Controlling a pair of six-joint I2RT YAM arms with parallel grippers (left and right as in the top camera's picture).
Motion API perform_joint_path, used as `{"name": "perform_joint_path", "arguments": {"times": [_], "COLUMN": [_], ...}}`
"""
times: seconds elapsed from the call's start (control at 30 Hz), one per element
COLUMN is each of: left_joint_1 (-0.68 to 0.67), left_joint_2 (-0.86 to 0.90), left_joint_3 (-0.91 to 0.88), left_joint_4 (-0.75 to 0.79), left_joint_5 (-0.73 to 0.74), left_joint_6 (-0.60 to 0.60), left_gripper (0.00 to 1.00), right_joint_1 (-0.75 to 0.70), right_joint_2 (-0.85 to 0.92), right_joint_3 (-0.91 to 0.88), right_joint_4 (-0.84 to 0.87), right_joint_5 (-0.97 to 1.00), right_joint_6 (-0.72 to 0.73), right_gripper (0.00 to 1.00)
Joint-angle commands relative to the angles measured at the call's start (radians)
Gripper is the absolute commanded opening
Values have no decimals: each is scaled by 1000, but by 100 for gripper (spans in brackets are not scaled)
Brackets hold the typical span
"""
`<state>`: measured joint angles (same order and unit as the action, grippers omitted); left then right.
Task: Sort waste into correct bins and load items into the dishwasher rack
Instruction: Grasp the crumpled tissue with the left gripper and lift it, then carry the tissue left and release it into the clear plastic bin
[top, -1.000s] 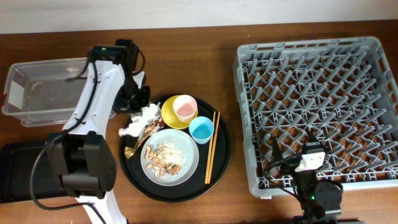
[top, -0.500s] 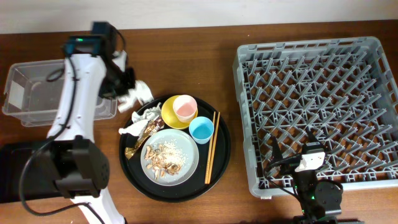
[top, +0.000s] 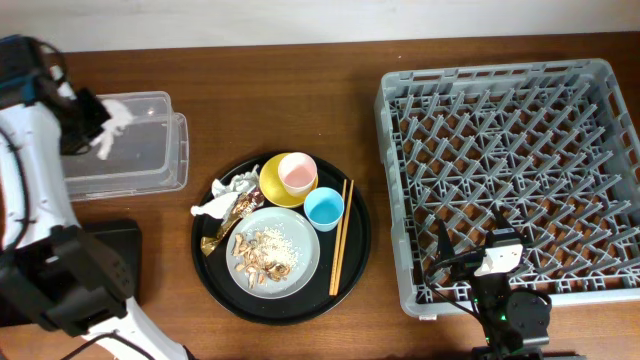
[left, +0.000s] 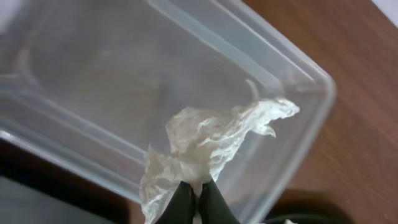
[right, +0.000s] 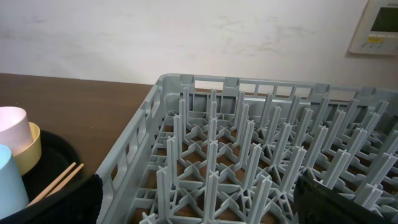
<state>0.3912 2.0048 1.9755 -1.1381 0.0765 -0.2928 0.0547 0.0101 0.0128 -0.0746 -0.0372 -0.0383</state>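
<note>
My left gripper (top: 103, 133) (left: 194, 200) is shut on a crumpled white paper (left: 211, 146) and holds it above the clear plastic tub (top: 150, 150) (left: 124, 81) at the far left. More white paper (top: 218, 200) and a gold foil wrapper (top: 222, 232) lie on the round black tray (top: 355, 262). The grey plate (top: 308, 258) holds rice and scraps. A pink cup (top: 297, 173) sits in the yellow dish (top: 270, 185); a blue cup (top: 323, 208) and chopsticks (top: 340, 238) lie beside. My right gripper (top: 470, 262) (right: 199, 214) is open over the grey rack's (top: 600, 90) front left corner.
A shallow black rectangular tray (top: 115, 245) lies at the front left, partly under my left arm. The rack (right: 249, 149) fills the right half of the table with upright pegs. Bare wooden table lies between the round tray and the rack.
My left gripper has lifted the white paper from the round tray's left edge and carried it left, over the clear tub. The right arm has not moved.
</note>
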Motion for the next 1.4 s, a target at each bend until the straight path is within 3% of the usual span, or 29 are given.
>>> {"name": "perform_joint_path", "arguments": {"times": [0.0, 0.03, 0.07, 0.33, 0.43, 0.53, 0.57, 0.83, 0.93, 1.07, 1.37], "left_joint_1": [34, 38, 40, -11, -76, -153, -182, -410, -447, -449, -450], "left_joint_2": [6, 6, 6, 6, 6, 6, 6, 27, 45, 45, 45], "left_joint_3": [15, 15, 15, 15, 15, 15, 15, 2, -49, -176, -448], "left_joint_4": [-16, -19, -21, -113, -169, -201, -204, -255, -249, -197, 23], "left_joint_5": [-3, -3, -2, 232, 250, 250, 249, 43, -31, -39, 8], "left_joint_6": [-10, -10, -10, -5, 3, 80, 108, 126, 29, -58, -66], "left_gripper": [64, 93, 99, 99, 89, 41, 38, 38, 38, 38, 38], "right_joint_1": [-3, -4, -4, -3, -4, -4, -4, -3, -4, -4, -3], "right_joint_2": [-6, -6, -6, -6, -6, -6, -6, -6, -6, -6, -6], "right_joint_3": [-7, -7, -7, -7, -7, -7, -7, -7, -7, -7, -7], "right_joint_4": [-4, -4, -4, -4, -4, -4, -4, -4, -4, -4, -4], "right_joint_5": [12, 12, 12, 12, 12, 12, 12, 12, 12, 12, 12], "right_joint_6": [-7, -6, -7, -7, -7, -7, -7, -7, -7, -7, -7], "right_gripper": [98, 98, 98, 98, 98, 98, 98, 99, 98, 98, 98]}}
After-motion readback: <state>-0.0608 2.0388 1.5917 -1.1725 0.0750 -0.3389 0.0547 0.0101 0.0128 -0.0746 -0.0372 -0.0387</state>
